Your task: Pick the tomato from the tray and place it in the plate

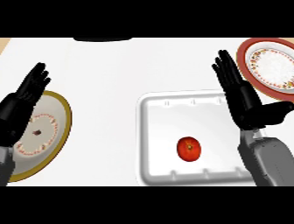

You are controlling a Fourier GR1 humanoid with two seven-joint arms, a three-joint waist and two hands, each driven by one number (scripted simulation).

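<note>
plates: 2 — gold-rimmed plate (62, 114), red-rimmed plate (245, 49) | tray (156, 131): 1 | tomato (189, 148): 1

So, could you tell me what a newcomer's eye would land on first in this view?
Probably the red tomato, alone in the white tray at the centre. Next come the two black hands raised with straight fingers: the right hand over the tray's right edge, the left hand above the gold-rimmed plate. A red-rimmed plate sits at the upper right.
</note>
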